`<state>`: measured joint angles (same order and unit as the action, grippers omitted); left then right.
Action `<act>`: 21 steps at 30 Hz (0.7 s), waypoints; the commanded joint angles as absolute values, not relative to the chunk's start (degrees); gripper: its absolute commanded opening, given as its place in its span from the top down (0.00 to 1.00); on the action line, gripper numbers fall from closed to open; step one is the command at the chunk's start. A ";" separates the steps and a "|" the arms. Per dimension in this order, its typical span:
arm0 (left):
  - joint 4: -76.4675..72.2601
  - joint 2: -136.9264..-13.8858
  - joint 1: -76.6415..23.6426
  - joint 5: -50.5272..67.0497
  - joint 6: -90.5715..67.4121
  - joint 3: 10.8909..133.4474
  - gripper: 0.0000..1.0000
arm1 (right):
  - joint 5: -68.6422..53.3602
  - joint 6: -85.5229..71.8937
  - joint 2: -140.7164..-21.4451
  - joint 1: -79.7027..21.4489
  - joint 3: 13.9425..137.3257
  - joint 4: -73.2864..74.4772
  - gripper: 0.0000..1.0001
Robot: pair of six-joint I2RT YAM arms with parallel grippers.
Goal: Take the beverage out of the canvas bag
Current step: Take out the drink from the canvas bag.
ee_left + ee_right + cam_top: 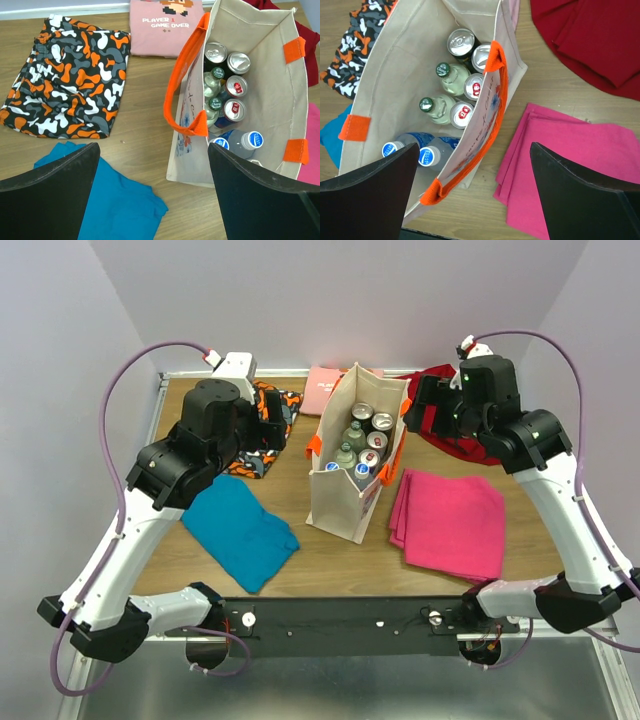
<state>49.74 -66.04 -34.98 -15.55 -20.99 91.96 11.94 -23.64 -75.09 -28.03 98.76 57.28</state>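
the canvas bag (pixel 342 502) stands upright mid-table, beverages (pixel 462 41) packed inside. left gripper (pixel 152 150) at its 10 o'clock and right gripper (pixel 474 147) at 2 both have jaws spread. best descend vertically onto one bottle neck (pixel 443 69), avoiding the orange handles (pixel 495 57).

Wooden table (pixel 330 560), canvas bag (pixel 345 505) upright, teal cloth (pixel 240 530), magenta cloth (pixel 450 520), red cloth (pixel 590 40), camouflage shorts (pixel 70 80)

A robotics lab cell: plain lavender walls (pixel 330 300) stand beyond the left gripper (pixel 152 150), boxing in a wooden table (pixel 340 565) (metal-edged).
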 commanded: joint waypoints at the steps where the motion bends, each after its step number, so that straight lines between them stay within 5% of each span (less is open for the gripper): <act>1: 51.68 -66.71 -34.72 -14.24 -22.15 92.11 0.01 | 10.37 -23.03 -75.23 -28.04 99.23 56.86 0.00; 21: 52.82 -69.87 -34.81 -14.59 -20.04 94.22 0.05 | 8.80 -19.51 -72.77 -28.04 94.92 54.58 0.00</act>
<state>51.27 -70.32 -34.98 -15.51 -21.45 93.36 12.58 -20.75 -71.99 -28.03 94.13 54.94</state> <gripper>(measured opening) 0.959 0.998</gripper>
